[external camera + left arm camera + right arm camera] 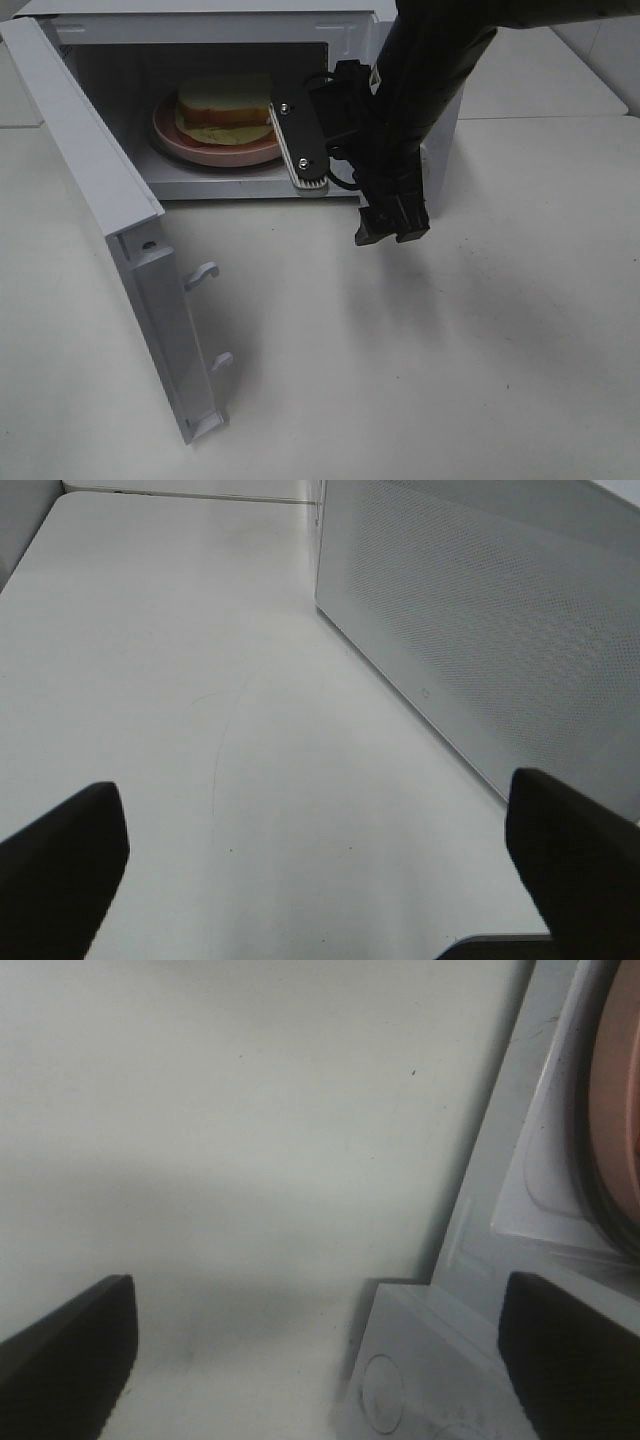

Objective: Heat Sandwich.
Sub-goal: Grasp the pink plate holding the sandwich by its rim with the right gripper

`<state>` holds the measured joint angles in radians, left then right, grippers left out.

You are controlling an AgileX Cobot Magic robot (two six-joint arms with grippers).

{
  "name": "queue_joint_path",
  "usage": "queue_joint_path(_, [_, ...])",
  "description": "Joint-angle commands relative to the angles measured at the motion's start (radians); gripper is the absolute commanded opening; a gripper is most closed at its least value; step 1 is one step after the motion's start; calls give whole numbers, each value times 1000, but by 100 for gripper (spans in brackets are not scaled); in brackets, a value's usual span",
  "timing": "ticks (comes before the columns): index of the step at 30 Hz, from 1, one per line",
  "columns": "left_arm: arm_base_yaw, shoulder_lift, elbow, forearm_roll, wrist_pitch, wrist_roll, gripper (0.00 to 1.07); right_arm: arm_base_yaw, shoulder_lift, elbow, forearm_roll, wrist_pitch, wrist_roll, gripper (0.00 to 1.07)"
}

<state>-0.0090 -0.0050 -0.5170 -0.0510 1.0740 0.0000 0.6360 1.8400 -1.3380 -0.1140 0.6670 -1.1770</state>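
The sandwich [225, 100], white bread with a pale green layer, lies on a round pink plate [215, 152] inside the open microwave [345, 30]. My right gripper [318, 178] hangs at the right front of the microwave's opening, just right of the plate. Its jaws are open, with nothing between them. Both dark fingertips show below the arm. In the right wrist view the open gripper [320, 1360] looks onto the microwave's front sill [520, 1190] and the plate's edge [615, 1110]. The left gripper [320, 870] stands open over bare table beside the microwave's perforated open door [480, 610].
The microwave door [120, 200] swings wide open to the left, reaching toward the table's front, with its latch hooks [200, 275] sticking out. The white table [450, 350] stretches in front of and to the right of the microwave.
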Motion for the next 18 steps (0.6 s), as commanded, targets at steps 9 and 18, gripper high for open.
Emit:
queue_joint_path(9, [4,-17,2,0,-5,0,97,7,136,-156,38,-40,2,92])
queue_joint_path(18, [4,-17,2,0,-5,0,97,7,233,-273,40,-39,5,90])
